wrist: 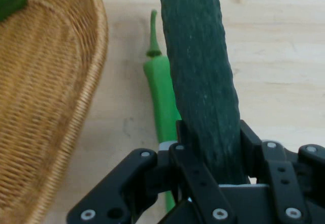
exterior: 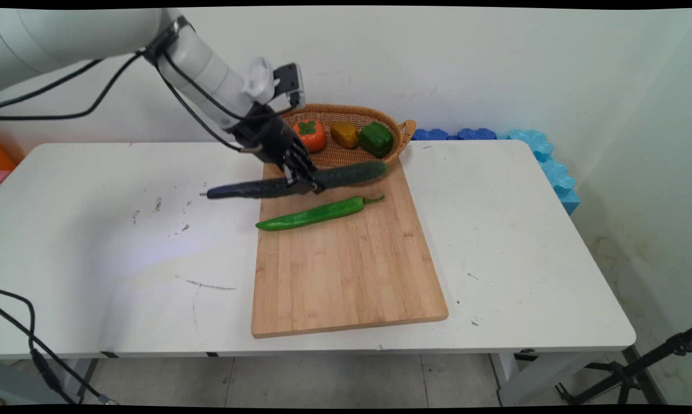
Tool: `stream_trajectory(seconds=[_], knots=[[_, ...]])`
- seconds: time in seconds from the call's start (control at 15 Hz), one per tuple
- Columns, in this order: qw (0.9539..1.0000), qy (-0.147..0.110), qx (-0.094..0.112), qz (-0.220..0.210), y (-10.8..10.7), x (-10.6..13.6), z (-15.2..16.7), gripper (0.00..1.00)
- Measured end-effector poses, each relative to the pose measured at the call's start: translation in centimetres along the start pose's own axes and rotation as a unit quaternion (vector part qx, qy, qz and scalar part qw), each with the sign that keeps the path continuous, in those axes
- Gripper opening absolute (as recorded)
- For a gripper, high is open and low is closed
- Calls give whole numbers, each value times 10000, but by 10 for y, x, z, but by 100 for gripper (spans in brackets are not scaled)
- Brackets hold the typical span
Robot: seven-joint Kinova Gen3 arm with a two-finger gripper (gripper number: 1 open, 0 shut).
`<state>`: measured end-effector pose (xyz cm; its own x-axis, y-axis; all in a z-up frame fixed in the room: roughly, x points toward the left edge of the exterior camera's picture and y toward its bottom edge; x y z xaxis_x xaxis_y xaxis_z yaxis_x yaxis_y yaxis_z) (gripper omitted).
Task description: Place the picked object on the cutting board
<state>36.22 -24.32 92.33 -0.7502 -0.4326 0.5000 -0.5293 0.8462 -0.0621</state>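
Observation:
My gripper is shut on a long dark green cucumber, gripping it near its middle and holding it level well above the far end of the bamboo cutting board. In the hand view the cucumber runs up from between the fingers. A long green chili pepper lies on the board just in front of the cucumber, and its stem end shows left of the cucumber in the hand view.
A wicker basket stands behind the board against the wall, holding a persimmon, a yellow-brown pepper and a green bell pepper. Its rim is close on the hand view's left. Blue foam blocks lie at the table's far right.

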Motion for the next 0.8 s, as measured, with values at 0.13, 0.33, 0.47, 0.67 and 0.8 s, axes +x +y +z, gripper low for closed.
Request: stream_trajectory(seconds=[0.13, 0.33, 0.47, 0.67, 0.8], knots=[[9998, -47, -9, -213, 7, -5, 12, 0], [9993, -72, -34, -353, 13, -11, 28, 0], [9992, -85, -58, -389, 15, -16, 41, 0], [9993, -92, -96, -359, 16, -21, 56, 0], [9994, -93, -126, -300, 16, -24, 69, 0]])
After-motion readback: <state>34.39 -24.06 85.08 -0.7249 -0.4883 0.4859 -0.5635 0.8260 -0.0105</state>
